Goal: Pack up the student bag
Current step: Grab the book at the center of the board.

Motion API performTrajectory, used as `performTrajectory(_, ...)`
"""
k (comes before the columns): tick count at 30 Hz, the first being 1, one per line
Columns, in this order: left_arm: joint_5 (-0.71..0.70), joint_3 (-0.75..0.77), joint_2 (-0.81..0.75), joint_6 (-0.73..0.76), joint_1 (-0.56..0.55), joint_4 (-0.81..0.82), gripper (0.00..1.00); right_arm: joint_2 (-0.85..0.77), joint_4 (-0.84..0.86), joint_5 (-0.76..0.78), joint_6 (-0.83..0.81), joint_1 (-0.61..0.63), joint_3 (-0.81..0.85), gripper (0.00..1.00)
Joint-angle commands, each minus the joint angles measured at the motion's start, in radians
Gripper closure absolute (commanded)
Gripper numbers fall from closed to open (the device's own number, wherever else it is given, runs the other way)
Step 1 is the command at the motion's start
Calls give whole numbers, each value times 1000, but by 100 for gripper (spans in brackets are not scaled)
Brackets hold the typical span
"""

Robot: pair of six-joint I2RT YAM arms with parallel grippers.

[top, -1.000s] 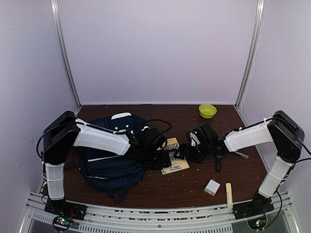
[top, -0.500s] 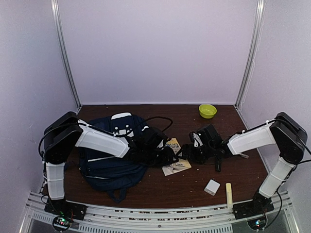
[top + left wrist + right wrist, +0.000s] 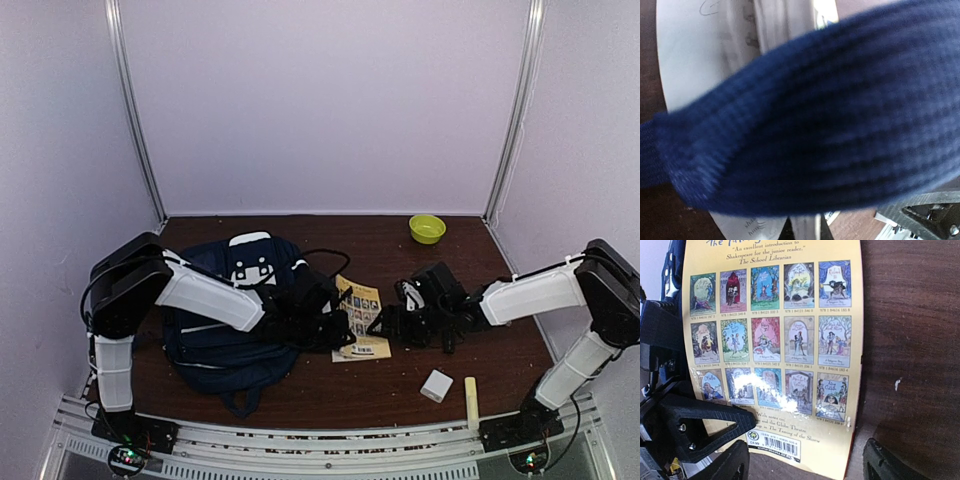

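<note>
Lying at the left side of the desk (image 3: 330,398), the student bag (image 3: 215,335) is just beside a book that lies flat, its edge pinched by the tightly closed left gripper (image 3: 340,330). The right gripper (image 3: 388,325) stands wide at the book's right edge.

The left arm (image 3: 205,290) reaches from its base at the near left toward the middle, white forearm slanting down to the right; its wrist bends low, and the left gripper (image 3: 338,328) has its jaws closed (its own camera shows its fingertips at the bottom edge); the right arm (image 3: 530,295) stretches leftward, forearm almost level; the right gripper (image 3: 388,325) points left, jaws spread wide, dark fingertips (image 3: 735,465) low in its wrist view; the two grippers sit tip toward tip, just beside one another.
</note>
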Motion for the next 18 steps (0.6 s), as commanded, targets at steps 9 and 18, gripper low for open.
performTrajectory(9, -16, -59, -192, 139, -28, 208, 100, -295, -46, -57, 49, 5, -81, 15)
performTrajectory(18, 44, -119, -238, 59, -27, 387, 100, -484, -57, -12, 101, 5, -152, 14)
